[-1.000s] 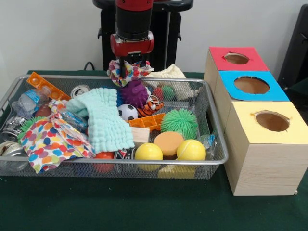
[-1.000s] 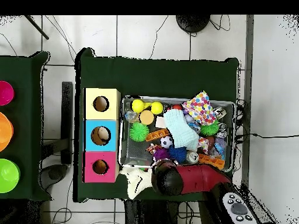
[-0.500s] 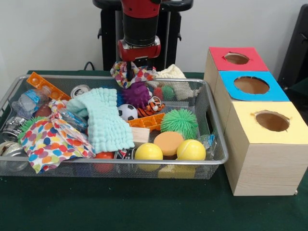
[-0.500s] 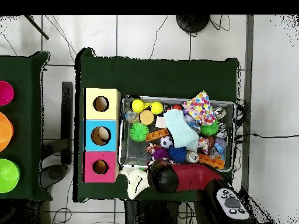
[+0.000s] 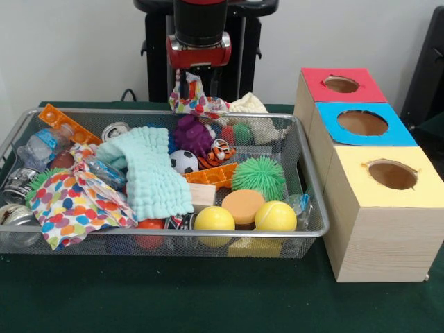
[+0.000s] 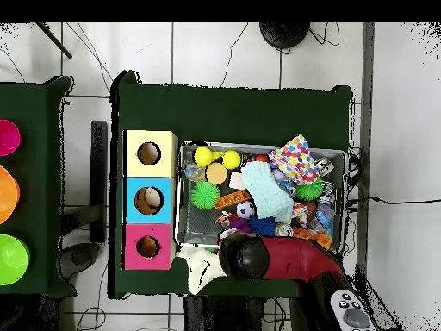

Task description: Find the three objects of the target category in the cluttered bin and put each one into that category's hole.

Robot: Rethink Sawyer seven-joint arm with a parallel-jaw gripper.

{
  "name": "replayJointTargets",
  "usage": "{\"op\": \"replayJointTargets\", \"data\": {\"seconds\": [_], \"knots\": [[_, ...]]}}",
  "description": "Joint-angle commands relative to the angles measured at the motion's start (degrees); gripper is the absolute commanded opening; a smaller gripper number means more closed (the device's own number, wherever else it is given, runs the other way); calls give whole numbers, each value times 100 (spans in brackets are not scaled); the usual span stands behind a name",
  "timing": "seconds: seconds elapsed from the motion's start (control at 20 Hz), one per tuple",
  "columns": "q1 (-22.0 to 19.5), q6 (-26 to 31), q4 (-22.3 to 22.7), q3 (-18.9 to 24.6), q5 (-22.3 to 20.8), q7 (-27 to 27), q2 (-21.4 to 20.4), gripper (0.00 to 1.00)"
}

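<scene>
Pincer (image 5: 190, 78) stood open by the spotty cloth (image 5: 194, 102) and had risen higher, clear of the purple ball (image 5: 193, 134) below it.

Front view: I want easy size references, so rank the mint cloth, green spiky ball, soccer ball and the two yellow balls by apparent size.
1. mint cloth
2. green spiky ball
3. two yellow balls, alike
4. soccer ball, though it lies farther back, so its rank is unsure.

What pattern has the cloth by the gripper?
Multicoloured dots on white, on the cloth by the gripper; the front view shows it best.
</scene>
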Motion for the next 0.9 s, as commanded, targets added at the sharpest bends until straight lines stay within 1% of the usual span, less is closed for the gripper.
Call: {"op": "replayJointTargets", "data": {"seconds": [0.05,0.2,0.35,0.5,0.65,0.75,0.9], "knots": [[118,893,-112,440,543,455,-724,100],[153,978,-83,413,620,460,-839,100],[162,880,46,386,688,494,-925,100],[182,715,129,344,694,532,-908,100],[191,628,76,324,682,529,-777,100],[207,452,121,305,663,589,-690,100],[232,33,119,280,574,723,-358,100]]}}
